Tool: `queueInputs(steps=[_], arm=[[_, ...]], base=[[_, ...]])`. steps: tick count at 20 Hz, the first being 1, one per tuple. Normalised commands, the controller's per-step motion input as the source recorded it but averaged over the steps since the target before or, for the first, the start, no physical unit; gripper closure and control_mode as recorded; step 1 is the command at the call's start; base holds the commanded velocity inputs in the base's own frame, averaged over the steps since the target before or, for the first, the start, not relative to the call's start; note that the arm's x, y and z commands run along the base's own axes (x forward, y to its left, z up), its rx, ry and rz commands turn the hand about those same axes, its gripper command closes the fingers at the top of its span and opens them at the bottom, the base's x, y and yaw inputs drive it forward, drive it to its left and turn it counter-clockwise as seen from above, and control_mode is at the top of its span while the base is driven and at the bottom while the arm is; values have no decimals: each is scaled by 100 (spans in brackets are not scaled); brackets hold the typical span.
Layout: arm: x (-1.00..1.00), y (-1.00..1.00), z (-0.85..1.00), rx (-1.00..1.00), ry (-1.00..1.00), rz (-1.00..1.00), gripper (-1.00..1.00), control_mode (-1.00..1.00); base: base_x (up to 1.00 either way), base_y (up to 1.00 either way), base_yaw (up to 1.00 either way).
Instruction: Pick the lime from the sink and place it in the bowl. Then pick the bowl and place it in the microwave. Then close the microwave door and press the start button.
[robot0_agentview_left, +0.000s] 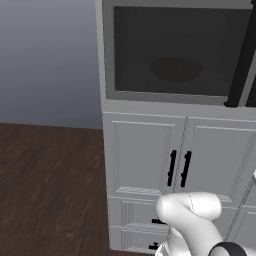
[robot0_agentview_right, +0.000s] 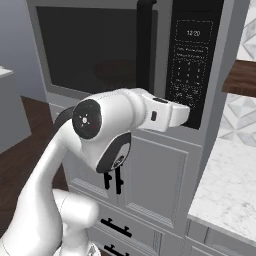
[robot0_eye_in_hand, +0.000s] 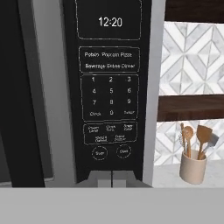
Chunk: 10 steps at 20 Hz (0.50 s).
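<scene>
Microwave light grey, door closed, dark window; tool clenched empty below black keypad.

Large light-grey boxy microwave set atop tall grey cabinet with paired doors. Wide shallow reddish-brown wooden bowl inside, behind shut dark-windowed door. Black keypad panel right of door. Beige utensil crock on countertop, further right.
</scene>
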Motion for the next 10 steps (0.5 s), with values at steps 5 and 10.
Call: queueInputs(steps=[5, 10], arm=[[4, -37, 0, 5, 0, 5, 100, -100], [8, -23, 0, 2, 0, 4, 100, -100]], base=[[0, 0, 0], [0, 0, 0]])
